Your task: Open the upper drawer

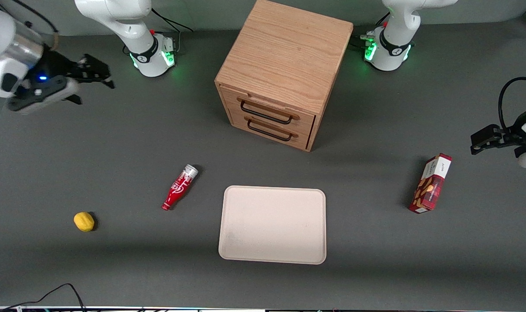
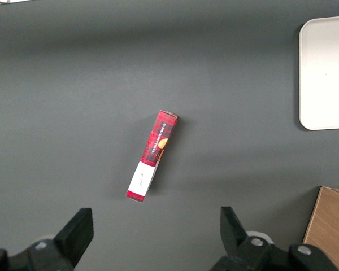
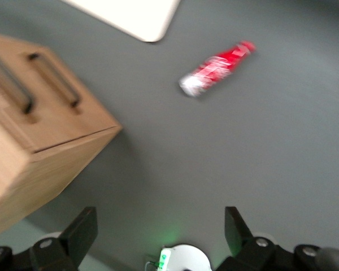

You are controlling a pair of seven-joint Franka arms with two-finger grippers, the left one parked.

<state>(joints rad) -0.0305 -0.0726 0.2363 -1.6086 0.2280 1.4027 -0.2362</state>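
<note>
While upper drawer (image 1: pixel 265 112) sits shut, gripper (image 1: pixel 93 78) hovers w/ jaws apart.

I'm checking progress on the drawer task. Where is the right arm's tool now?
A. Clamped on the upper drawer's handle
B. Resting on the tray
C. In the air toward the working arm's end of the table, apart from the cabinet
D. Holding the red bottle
C: the tool hangs open toward the working arm's end of the table, well apart from the cabinet, and the upper drawer looks shut, its handle untouched.
</note>
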